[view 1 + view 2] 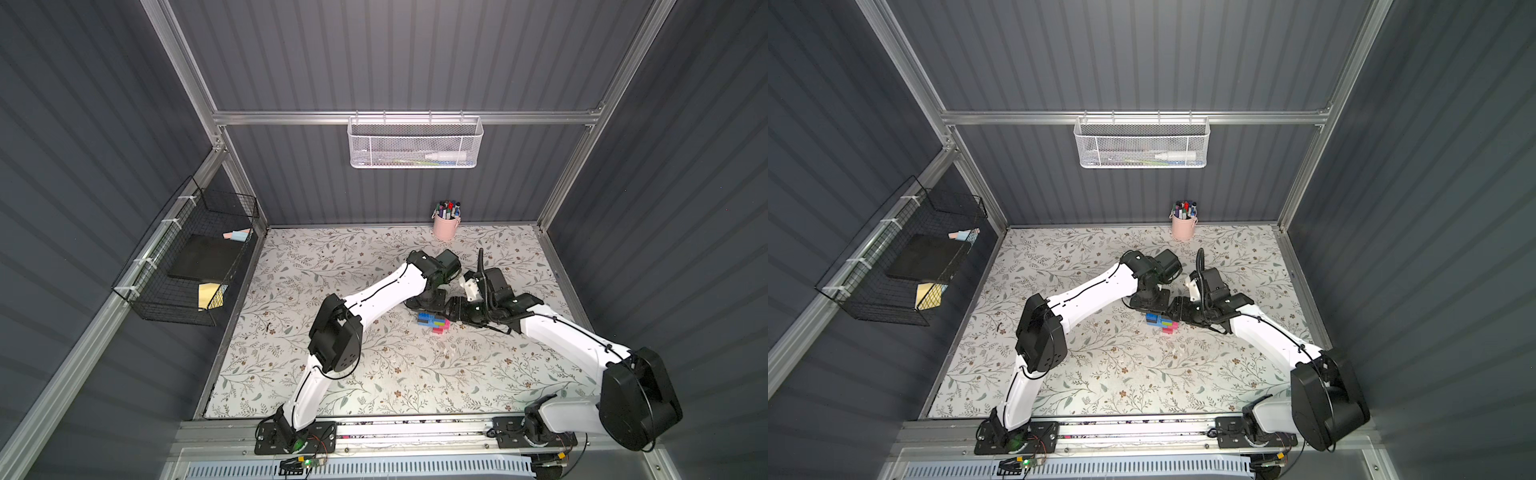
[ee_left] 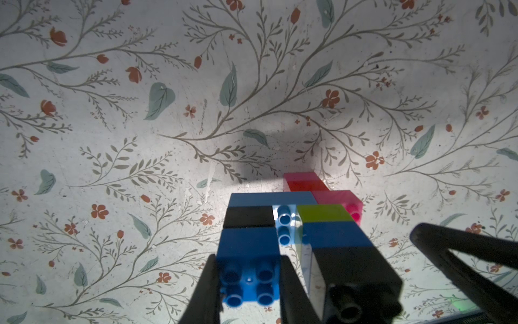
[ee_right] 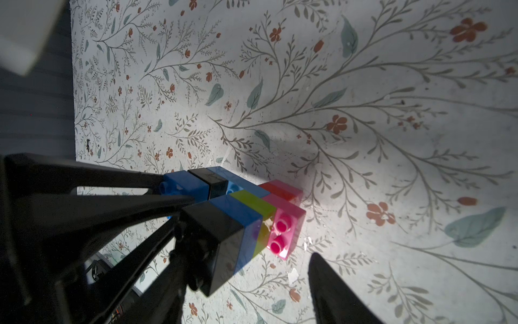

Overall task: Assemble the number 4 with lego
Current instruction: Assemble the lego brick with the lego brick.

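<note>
Since the left gripper (image 2: 248,261) is pinched tight on the dark blue end brick (image 2: 248,244), I read it as an anchor, holding the number 4 (image 1: 433,322) above the table (image 1: 374,374) between the two arms. My right gripper (image 1: 452,313) straddles the black end brick (image 2: 356,266), jaws apart and holding nothing. It is probably there to press that brick home.
</note>
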Available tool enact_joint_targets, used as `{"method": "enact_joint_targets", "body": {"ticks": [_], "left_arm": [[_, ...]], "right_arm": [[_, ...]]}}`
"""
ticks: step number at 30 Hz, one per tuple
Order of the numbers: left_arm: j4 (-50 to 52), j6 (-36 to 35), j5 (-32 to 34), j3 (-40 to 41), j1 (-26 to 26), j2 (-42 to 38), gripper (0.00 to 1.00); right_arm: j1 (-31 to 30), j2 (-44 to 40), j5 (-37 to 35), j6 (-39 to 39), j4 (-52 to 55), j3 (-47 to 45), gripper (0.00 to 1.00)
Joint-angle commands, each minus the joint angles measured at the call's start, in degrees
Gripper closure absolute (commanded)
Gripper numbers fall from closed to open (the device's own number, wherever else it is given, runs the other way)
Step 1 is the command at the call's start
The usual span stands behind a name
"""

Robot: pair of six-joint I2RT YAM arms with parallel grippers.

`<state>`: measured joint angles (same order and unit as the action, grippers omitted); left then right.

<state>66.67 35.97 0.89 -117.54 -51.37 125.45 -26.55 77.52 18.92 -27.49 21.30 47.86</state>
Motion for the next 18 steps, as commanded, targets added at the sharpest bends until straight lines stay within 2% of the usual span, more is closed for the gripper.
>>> {"method": "enact_joint_targets", "body": {"ticks": [1,8,18], "left_arm": [[2.6,-1.7,-3.0,0.0,-1.7,4.1,0.91],[2.8,-1.9,-2.7,-0.2,-1.7,3.8,0.83],[3.6,-2.2,-3.8,0.2,-1.8,4.4,0.81]], "right_arm": [[0.1,3.4,-6.4,0.6,11.5,-4.6,0.33],[0.1,3.0,-6.4,0.6,11.6,-4.6,0.33],[0.2,2.9,-6.4,0.5,11.2,-5.4,0.34]]}}
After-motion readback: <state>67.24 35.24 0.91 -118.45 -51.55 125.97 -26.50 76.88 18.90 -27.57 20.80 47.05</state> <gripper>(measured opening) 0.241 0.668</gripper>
